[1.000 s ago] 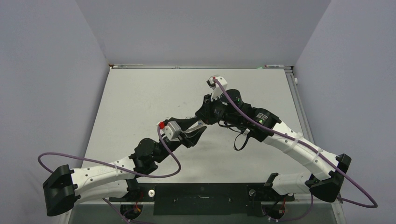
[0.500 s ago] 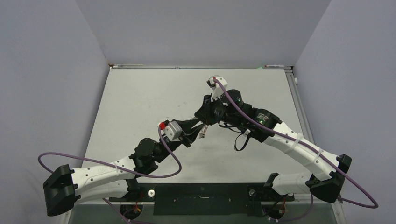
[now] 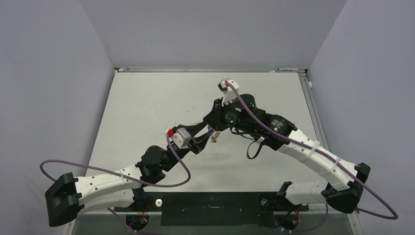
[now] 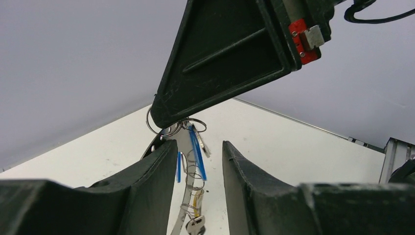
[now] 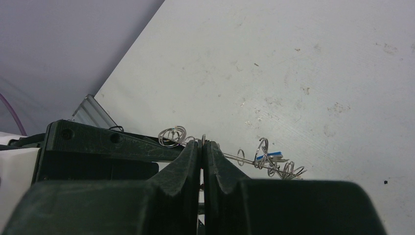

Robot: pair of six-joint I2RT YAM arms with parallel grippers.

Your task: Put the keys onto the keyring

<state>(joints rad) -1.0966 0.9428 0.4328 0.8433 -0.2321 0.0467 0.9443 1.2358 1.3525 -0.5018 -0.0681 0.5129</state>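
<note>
Since a second ago the silver bunch has dropped from level with the left arm's fingers to dangle just below where the two arms meet, above the middle of the bench (image 3: 147, 107); the arms themselves have barely shifted.

The right tool (image 5: 201, 149) is pressed fully shut, pinching the thin wire of the keyring (image 5: 230, 156), which runs out to the right of its tips. The left tool (image 4: 198, 146) is partly open and clamps nothing that I can see; the ring hangs down through its gap.

Several keys (image 4: 195, 226) seem already threaded: blue tags (image 4: 197, 152) and a yellow tag (image 4: 195, 199) hang along the loop. A cluster of small rings (image 4: 169, 128) sits right at the right tool's tip, and I cannot tell whether it is on the loop yet. No loose key shows on the bench, so the task looks mostly done, with perhaps that last cluster to seat.
</note>
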